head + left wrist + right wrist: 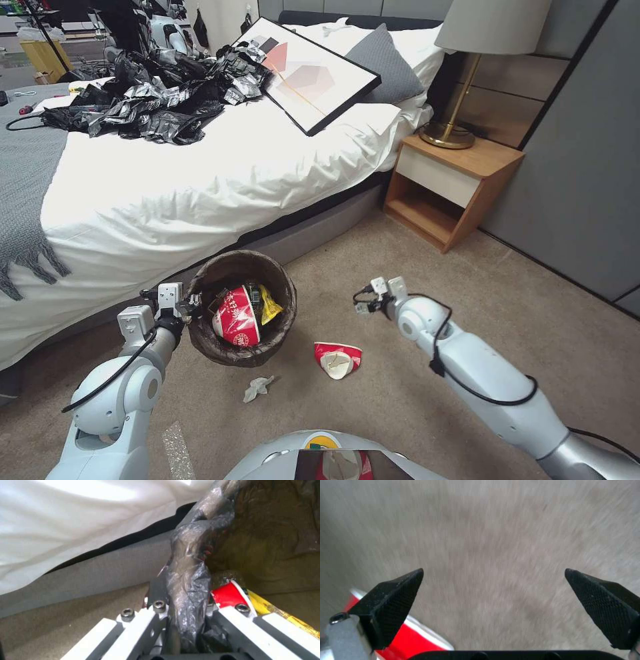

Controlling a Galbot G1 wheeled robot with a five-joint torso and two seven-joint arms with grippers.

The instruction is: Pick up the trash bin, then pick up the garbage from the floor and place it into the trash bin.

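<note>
Low and left of centre in the head view, the left gripper pinches the bag-covered rim of the small round trash bin lined with a dark brown crinkly bag, holding it tilted beside the white-sheeted bed. A crushed red-and-white paper bowl and a yellow wrapper already lie inside, so the job looks partly done. Left on the tan carpet: another crushed red-and-white paper bowl just right of the bin and a white tissue wad below it. The right gripper, fingers spread wide with nothing between them, hangs above and right of that bowl. Open carpet lies to its right; the bed frame and the wooden nightstand bound the upper side.
</note>
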